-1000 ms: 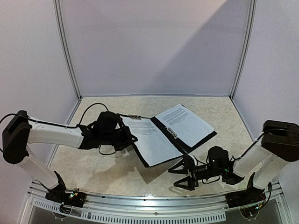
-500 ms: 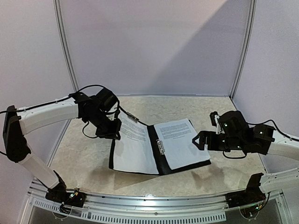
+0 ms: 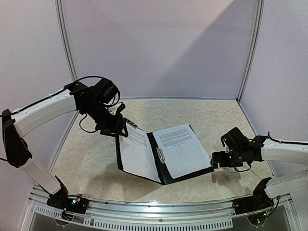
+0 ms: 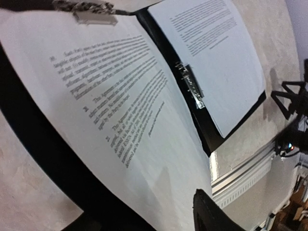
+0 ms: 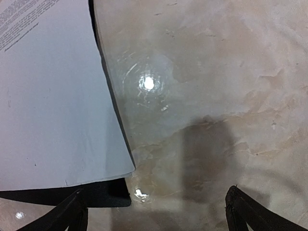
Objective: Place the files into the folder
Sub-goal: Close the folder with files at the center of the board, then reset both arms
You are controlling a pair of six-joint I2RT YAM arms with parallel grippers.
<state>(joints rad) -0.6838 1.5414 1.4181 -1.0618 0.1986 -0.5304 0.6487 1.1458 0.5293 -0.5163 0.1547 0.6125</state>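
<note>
open tabletop (image 3: pixel 192 113) behind, folder (image 3: pixel 166 177) central (cover (image 3: pixel 118 154) raised)

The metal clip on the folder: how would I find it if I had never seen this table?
In the middle of the marbled table, a black folder is open. Down its black spine, between two printed sheets, sits the clip: a small bar of shiny metal, where everything beside it is black cover or white paper.

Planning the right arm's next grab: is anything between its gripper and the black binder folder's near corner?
Nothing visible. Only bare beige tabletop separates the open right gripper from the corner of the black folder.
</note>
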